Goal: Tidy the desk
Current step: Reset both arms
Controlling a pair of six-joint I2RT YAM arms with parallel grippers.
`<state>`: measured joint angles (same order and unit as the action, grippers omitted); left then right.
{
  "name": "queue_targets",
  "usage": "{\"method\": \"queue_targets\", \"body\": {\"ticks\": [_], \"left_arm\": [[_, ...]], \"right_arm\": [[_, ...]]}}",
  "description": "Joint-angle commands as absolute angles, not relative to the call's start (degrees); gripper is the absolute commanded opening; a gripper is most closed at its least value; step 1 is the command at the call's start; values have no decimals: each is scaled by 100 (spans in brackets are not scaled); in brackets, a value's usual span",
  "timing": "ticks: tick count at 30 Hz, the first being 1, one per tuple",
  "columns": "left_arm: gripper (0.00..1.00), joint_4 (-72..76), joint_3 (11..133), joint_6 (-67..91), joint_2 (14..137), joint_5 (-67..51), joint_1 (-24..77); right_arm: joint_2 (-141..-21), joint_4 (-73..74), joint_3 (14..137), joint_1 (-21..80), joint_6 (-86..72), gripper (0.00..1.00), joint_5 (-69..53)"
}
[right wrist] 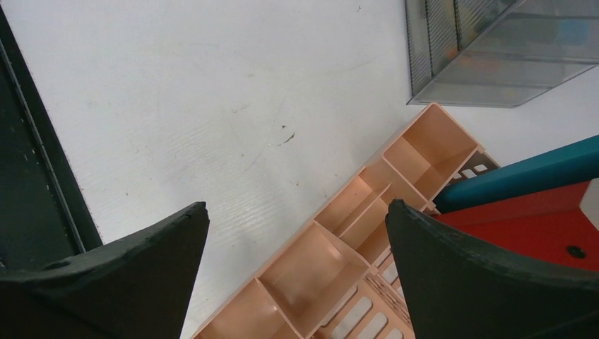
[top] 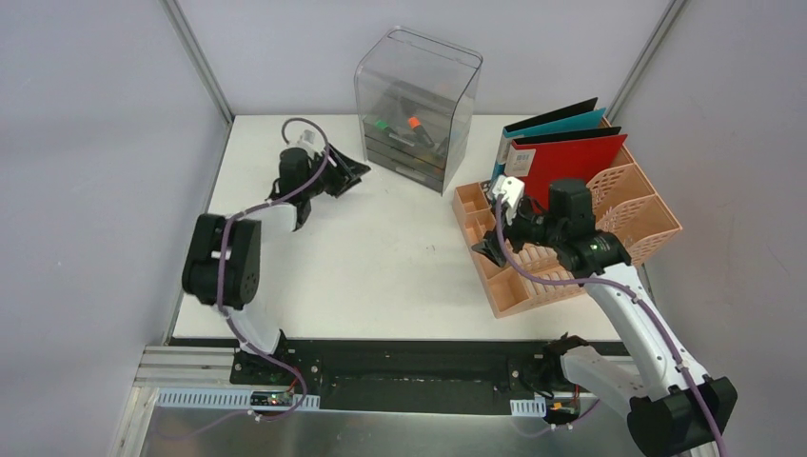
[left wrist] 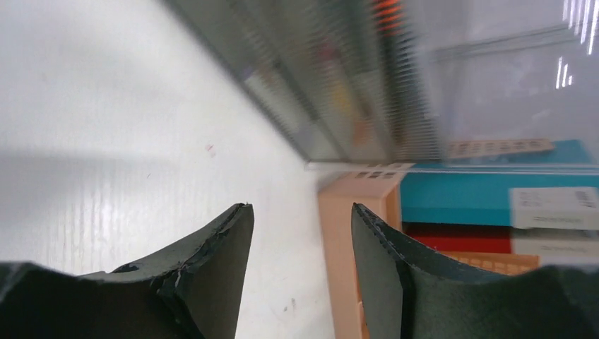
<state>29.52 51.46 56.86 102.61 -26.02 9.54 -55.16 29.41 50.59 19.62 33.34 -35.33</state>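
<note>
The white desk (top: pixel 381 257) holds a clear grey drawer box (top: pixel 417 109) at the back and a peach file rack (top: pixel 647 224) on the right. My left gripper (top: pixel 348 173) is low over the desk beside the box's left front corner. In the left wrist view it (left wrist: pixel 300 207) is open, with only bare desk (left wrist: pixel 106 106) and the rack's end (left wrist: pixel 339 247) showing between its fingers. My right gripper (top: pixel 487 249) hovers above the rack's front compartments. It (right wrist: pixel 298 204) is wide open over those empty compartments (right wrist: pixel 311 275) and holds nothing.
A teal folder (top: pixel 561 119) and a red folder (top: pixel 571 162) stand upright in the rack's back slots. Pens with orange (top: pixel 415 122) and green (top: pixel 381 124) caps lie inside the drawer box. Grey walls close in the desk on three sides; a black rail runs along its front edge (top: pixel 409 354).
</note>
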Motion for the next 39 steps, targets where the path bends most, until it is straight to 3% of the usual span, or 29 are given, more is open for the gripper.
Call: {"method": "queue_targets", "body": {"ticks": [1,13,20,25,32,39], "left_arm": [[60,2107,5226,4855,8785,-2682,777],[69,563,6597,4779,7655,-4178,99],[85,-341,6611,3567,6723,-4137,-73],[99,-508,6312,2324,5684,-3847,-10],[99,-525,5763,1306,4300,-3264,363],[99,-560,5558,862,3879,-3137,746]], "right_arm": [[-5171,3324,5687,1830,3308,100,-3867],[-4802,4657,7484,1804,2062,100,-1455],[-4883,4915,8387,1227,1157,100,-1837],[-4794,5413,8875,899,1377,100,-2545],[-4662,5357,8816,512,1049,100,-2912],[-4562,5157,8712,281,419,100,-3573]]}}
